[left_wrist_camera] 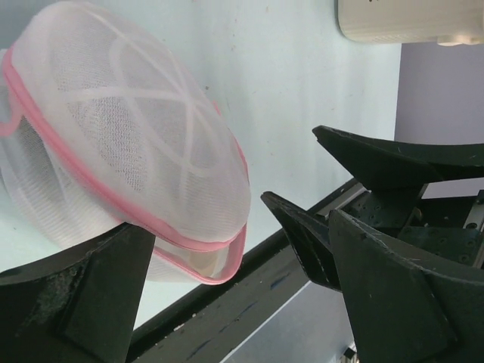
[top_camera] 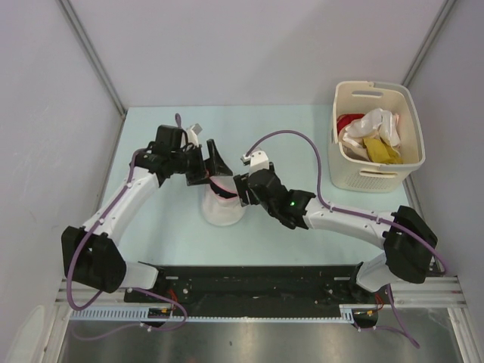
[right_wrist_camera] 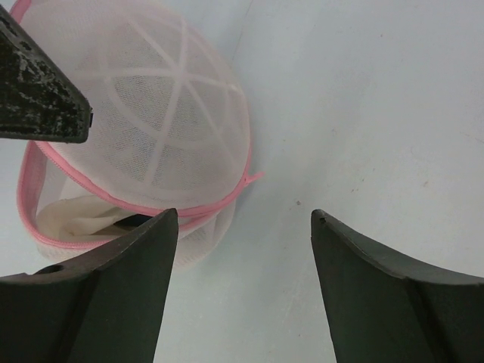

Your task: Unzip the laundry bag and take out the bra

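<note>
The laundry bag [top_camera: 223, 206] is a white mesh pouch with a pink zipper rim, lying mid-table between both grippers. It also shows in the left wrist view [left_wrist_camera: 128, 144] and the right wrist view [right_wrist_camera: 151, 128]. Its zipper stands partly open, with the pink pull tab [right_wrist_camera: 257, 178] at the seam's end. A cream lining and a dark sliver [right_wrist_camera: 125, 220] show in the gap; the bra is otherwise hidden. My left gripper [top_camera: 213, 168] is open at the bag's far edge, one finger [left_wrist_camera: 83, 302] against the rim. My right gripper [top_camera: 242, 189] is open and empty at the bag's right.
A cream slotted basket [top_camera: 376, 162] with white, yellow and red clothes stands at the back right; its base shows in the left wrist view [left_wrist_camera: 408, 23]. The black rail [top_camera: 249, 283] runs along the table's near edge.
</note>
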Controlling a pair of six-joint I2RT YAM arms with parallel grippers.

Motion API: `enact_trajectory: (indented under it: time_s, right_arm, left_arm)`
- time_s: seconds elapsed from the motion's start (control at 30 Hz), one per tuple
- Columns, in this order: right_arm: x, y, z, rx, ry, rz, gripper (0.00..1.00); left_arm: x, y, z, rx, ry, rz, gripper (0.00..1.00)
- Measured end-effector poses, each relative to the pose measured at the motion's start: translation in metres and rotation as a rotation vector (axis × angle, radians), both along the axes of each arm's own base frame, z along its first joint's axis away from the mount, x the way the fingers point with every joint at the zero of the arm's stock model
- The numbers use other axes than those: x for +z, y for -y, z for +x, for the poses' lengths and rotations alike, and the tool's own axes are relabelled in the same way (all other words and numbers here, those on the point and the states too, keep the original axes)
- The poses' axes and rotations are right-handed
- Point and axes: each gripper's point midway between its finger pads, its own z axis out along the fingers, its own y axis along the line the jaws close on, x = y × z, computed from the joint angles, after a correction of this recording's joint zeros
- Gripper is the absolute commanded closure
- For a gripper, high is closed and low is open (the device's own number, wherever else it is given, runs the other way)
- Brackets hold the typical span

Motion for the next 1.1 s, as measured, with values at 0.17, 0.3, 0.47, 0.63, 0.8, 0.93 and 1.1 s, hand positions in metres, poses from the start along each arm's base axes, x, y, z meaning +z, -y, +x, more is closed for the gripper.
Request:
enact_trajectory:
  time_s: [0.17, 0.3, 0.47, 0.63, 0.8, 0.93, 1.1]
  right_arm:
    - [0.001, -0.002, -0.002, -0.008, -0.018, 0.032, 0.25]
    - [0.009, 0.006, -0.011, -0.02, -0.026, 0.082, 0.27]
    - [0.03, 0.021, -0.024, -0.045, -0.028, 0.185, 0.32]
    - [0.063, 0.018, -0.025, -0.091, -0.026, 0.366, 0.36]
    - [0.084, 0.0, -0.028, -0.089, -0.047, 0.538, 0.35]
    - [0.086, -0.023, -0.036, -0.053, -0.076, 0.589, 0.36]
    - [0.071, -0.046, -0.048, -0.01, -0.103, 0.567, 0.35]
  left_arm:
    - [-0.001, -0.003, 0.006, 0.024, 0.019, 0.012, 0.78]
    - [0.004, -0.002, 0.014, 0.032, 0.046, 0.008, 1.0]
    - [0.022, 0.001, 0.027, 0.043, 0.076, -0.001, 1.0]
    - [0.058, 0.004, 0.039, 0.103, 0.119, -0.053, 0.99]
    - [0.092, 0.005, 0.036, 0.169, 0.142, -0.133, 1.0]
    - [0.106, 0.003, 0.031, 0.211, 0.141, -0.174, 1.0]
    - [0.11, 0.002, 0.027, 0.234, 0.129, -0.199, 1.0]
